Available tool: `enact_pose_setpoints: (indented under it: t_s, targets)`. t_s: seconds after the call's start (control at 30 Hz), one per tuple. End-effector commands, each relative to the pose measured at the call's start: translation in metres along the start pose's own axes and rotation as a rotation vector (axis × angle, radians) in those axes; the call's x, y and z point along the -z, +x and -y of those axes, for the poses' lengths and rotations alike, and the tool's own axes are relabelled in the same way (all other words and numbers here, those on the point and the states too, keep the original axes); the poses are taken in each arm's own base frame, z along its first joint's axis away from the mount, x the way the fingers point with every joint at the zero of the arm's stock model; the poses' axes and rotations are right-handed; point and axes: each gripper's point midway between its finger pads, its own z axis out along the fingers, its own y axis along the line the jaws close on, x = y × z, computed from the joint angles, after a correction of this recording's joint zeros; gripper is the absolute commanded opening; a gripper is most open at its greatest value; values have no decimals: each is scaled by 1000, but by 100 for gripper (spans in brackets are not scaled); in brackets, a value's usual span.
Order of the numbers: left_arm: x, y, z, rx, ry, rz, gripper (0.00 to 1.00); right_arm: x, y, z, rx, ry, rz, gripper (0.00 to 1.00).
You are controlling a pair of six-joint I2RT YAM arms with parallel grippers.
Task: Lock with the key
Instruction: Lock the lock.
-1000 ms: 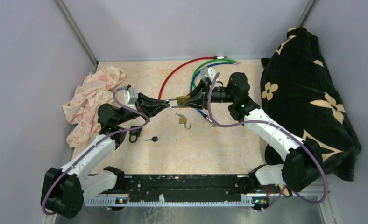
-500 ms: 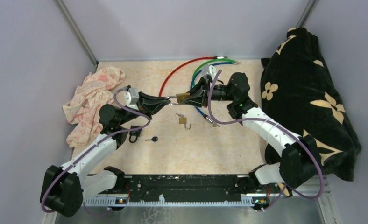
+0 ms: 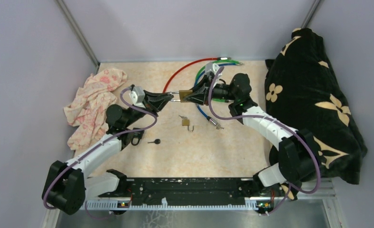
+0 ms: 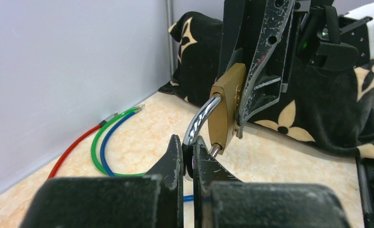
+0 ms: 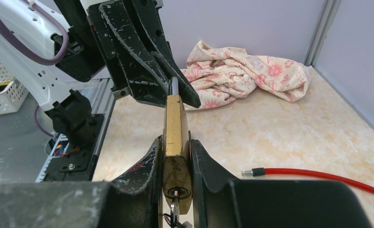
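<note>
A brass padlock (image 3: 185,94) hangs in the air between my two grippers, over the middle of the table. My right gripper (image 5: 176,147) is shut on the padlock's body (image 5: 176,128), its jaws flat against both sides. A key (image 5: 174,205) sticks out of the keyhole at the body's near end. My left gripper (image 4: 189,149) is shut on the padlock's steel shackle (image 4: 200,118), which curves up into the brass body (image 4: 225,107). In the top view the left gripper (image 3: 172,97) and right gripper (image 3: 191,96) meet tip to tip.
A second small brass padlock (image 3: 186,122), a black key (image 3: 154,141) and a dark padlock (image 3: 135,138) lie on the table. Red, green and blue cables (image 3: 185,71) loop at the back. A floral cloth (image 3: 92,102) lies left, a black cushion (image 3: 313,99) right.
Both grippers have carried the padlock a little toward the back of the table, still gripping it the same way. The right wrist has swung further back.
</note>
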Motion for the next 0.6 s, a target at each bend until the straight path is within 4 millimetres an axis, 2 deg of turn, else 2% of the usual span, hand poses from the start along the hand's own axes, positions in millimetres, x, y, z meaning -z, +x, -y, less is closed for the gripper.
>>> enact_pose_setpoints:
  t_s: [0.0, 0.13, 0.2, 0.3, 0.47, 0.57]
  targets:
    - [-15, -2, 100, 30, 421, 1, 0, -43, -29, -23, 12, -72, 102, 0]
    - [-20, -8, 105, -4, 431, 33, 0, -47, -15, -18, -22, -65, 72, 0]
    - [-21, -5, 110, 10, 453, 24, 0, -49, -14, -16, -31, -64, 70, 0]
    - [-20, 4, 120, 78, 491, -10, 0, -52, -23, -14, -12, -64, 79, 0]
    - [-17, 7, 133, 118, 563, -33, 0, -56, -45, -11, 41, -63, 87, 0]
    - [-15, 6, 138, 131, 594, -40, 0, -59, -49, -10, 53, -80, 76, 0]
